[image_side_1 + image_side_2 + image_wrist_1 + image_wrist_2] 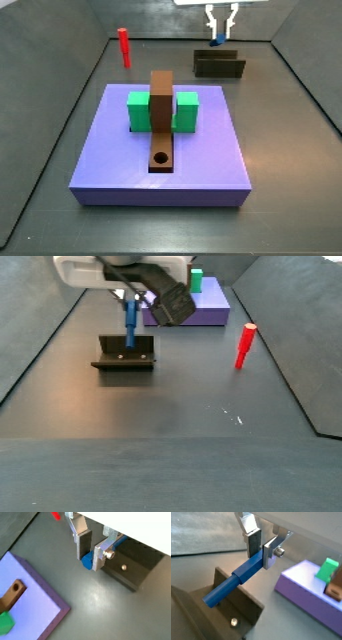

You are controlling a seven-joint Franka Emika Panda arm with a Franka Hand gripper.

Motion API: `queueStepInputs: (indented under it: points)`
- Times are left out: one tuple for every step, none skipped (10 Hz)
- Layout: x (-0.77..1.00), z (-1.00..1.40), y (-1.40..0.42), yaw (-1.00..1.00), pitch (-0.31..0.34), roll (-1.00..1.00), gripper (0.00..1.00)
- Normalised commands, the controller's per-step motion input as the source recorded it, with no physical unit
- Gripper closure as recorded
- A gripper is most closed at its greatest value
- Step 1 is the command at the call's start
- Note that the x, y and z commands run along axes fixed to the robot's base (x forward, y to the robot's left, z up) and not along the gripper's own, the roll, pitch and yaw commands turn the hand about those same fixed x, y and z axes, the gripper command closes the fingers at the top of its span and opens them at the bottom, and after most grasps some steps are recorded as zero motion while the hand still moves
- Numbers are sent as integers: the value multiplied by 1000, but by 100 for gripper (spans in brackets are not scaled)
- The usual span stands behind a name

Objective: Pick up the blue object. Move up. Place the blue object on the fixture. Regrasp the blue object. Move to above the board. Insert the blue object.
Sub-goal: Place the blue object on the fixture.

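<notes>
My gripper (261, 553) is shut on the upper end of the blue object (234, 583), a thin blue peg. The peg hangs from the fingers above the fixture (239, 608), a dark olive open holder. In a side view the gripper (131, 298) hangs over the fixture (124, 357) with the peg (130, 318) upright, its lower end above the holder. In a wrist view the peg's end (86, 561) shows between the silver fingers beside the fixture (133, 568). The purple board (201, 165) lies nearer, apart from the fixture (219, 66).
A red peg (124, 47) stands upright on the floor, left of the fixture in that view; it also shows in a side view (245, 346). The board carries a green block (139, 111) and a brown bar (162, 120) with a round hole. Dark walls bound the floor.
</notes>
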Motion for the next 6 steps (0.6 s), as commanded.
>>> queueStepInputs:
  points:
    - [460,9,0,-191,0,-1000,100]
    - [431,0,0,-274,0,-857,100]
    - [166,-269,137,-129,0,-591,100]
    - [0,-209,103,-31,0,-197,100]
    - [0,-226,83,-11,0,-23,100]
    - [0,-194,140,-17,0,-140,100]
